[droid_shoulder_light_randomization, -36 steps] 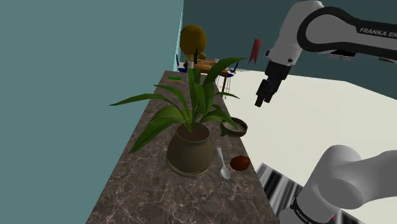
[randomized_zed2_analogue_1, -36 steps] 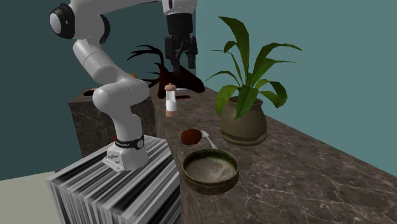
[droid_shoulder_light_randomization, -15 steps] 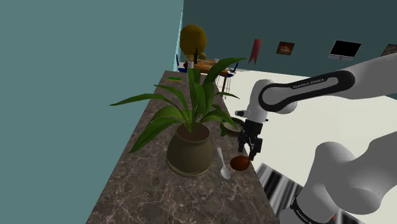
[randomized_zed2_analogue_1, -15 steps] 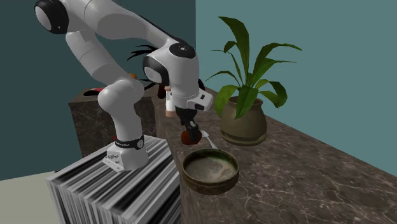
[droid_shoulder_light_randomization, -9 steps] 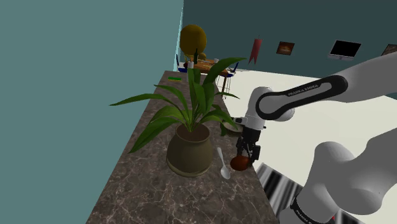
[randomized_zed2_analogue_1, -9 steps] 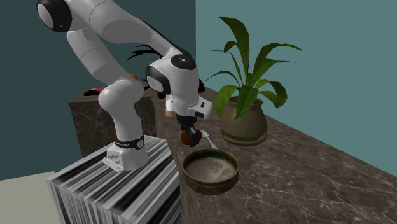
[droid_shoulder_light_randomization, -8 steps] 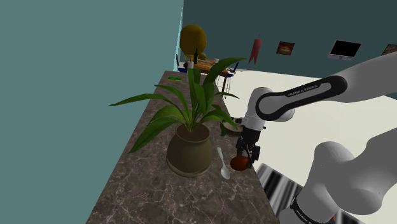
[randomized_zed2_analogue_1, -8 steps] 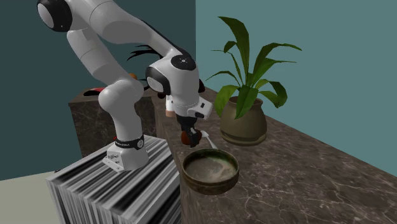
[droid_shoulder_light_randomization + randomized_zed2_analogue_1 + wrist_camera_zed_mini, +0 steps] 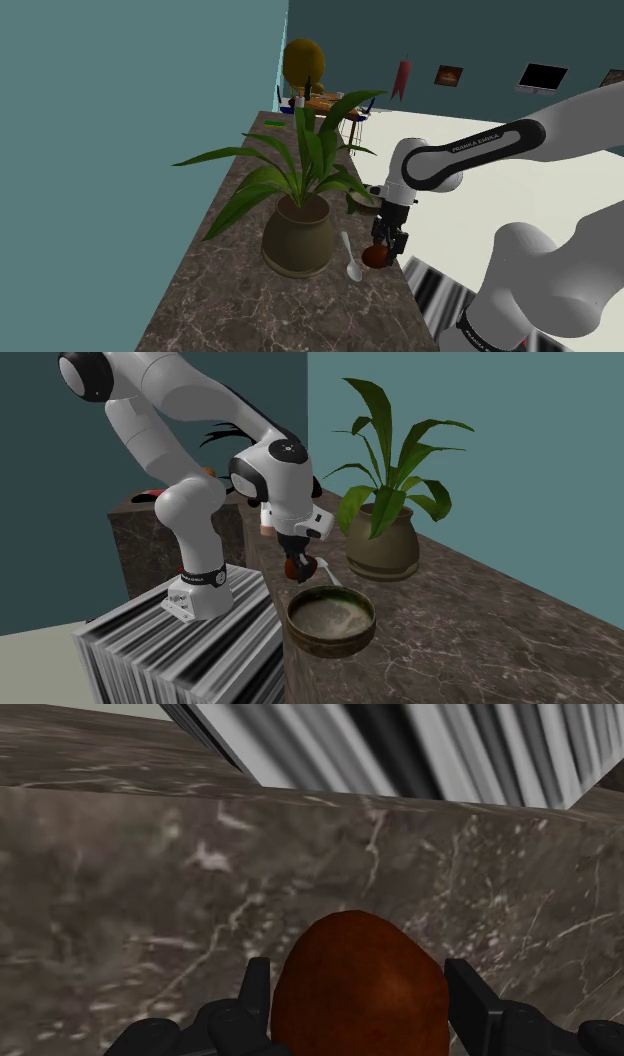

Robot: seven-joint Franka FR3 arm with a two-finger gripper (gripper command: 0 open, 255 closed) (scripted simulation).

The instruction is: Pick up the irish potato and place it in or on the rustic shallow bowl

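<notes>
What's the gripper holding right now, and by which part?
The reddish-brown potato, clasped across its middle: the gripper has one of its jaws against each side. It rests on the marble counter.

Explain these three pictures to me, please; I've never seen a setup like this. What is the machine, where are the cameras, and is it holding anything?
The machine is a white robot arm mounted on a striped box, its stand, beside a dark marble counter. The pictures are simulator renders. The shoulder view looks down along the counter from beside the stand. The second exterior view faces the arm from the counter's opposite end. The wrist view looks along the black gripper. On the counter are a potted plant, a white spoon, a reddish-brown potato and a shallow greenish bowl. The gripper is down at the potato, which rests on the counter. I cannot tell whether it is gripped.
</notes>
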